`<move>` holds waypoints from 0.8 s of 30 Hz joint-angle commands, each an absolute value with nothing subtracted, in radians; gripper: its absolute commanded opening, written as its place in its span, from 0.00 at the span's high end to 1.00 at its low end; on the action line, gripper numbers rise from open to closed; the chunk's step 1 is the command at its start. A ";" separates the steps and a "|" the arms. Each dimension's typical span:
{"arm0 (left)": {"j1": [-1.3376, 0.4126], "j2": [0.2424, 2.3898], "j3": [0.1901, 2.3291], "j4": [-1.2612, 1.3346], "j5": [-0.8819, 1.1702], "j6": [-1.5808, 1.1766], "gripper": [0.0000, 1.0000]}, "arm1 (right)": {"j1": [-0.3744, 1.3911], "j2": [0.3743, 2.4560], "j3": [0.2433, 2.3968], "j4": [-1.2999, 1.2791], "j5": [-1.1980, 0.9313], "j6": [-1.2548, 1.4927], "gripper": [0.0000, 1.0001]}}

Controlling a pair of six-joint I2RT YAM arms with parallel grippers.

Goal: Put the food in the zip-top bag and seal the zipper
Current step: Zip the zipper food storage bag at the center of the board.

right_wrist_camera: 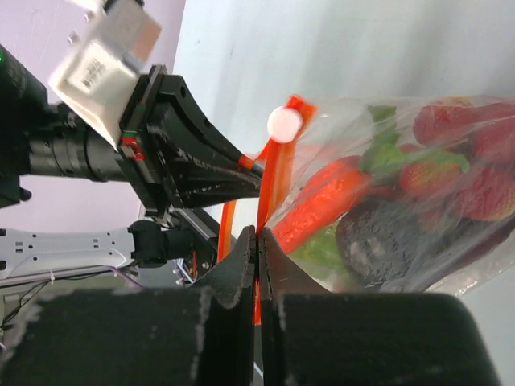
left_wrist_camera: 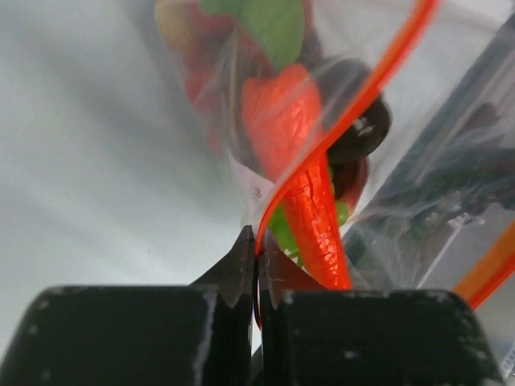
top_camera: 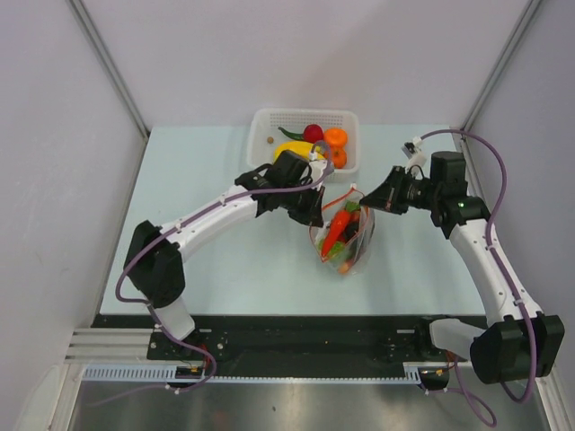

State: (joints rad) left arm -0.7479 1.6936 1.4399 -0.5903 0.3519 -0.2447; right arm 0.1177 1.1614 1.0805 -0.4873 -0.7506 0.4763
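The clear zip-top bag hangs between my two grippers above the table, holding an orange carrot, green vegetables and red berries. My left gripper is shut on the orange-red zipper at the bag's left end. My right gripper is shut on the zipper at the right end, just below its white slider. In the left wrist view the carrot shows through the plastic. In the right wrist view the carrot, berries and a dark food sit inside the bag.
A white mesh basket stands at the back of the table with a yellow fruit, a red fruit, orange pieces and a green piece. White walls close in both sides.
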 commanded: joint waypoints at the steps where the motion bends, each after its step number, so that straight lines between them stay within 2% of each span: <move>1: -0.747 1.703 1.598 -0.571 0.504 -0.264 1.00 | 0.126 1.111 1.071 -0.442 -0.756 0.477 1.00; 8: -0.756 1.729 1.746 -0.653 0.663 -0.209 0.99 | 0.215 1.075 1.028 -0.376 -0.674 0.572 1.00; 17: -0.755 1.790 1.678 -0.681 0.713 -0.130 0.92 | 0.224 1.112 0.937 -0.233 -0.488 0.750 1.00; 20: -0.755 1.783 1.655 -0.654 0.700 -0.136 0.85 | 0.224 1.121 0.930 -0.229 -0.451 0.796 1.00; 22: -0.750 1.778 1.648 -0.640 0.692 -0.149 0.75 | 0.225 1.129 0.919 -0.225 -0.431 0.819 1.00; 23: -0.747 1.776 1.646 -0.632 0.693 -0.170 0.63 | 0.225 1.135 0.919 -0.225 -0.426 0.842 1.00; 24: -0.742 1.775 1.643 -0.621 0.695 -0.181 0.57 | 0.229 1.134 0.923 -0.238 -0.382 0.856 1.00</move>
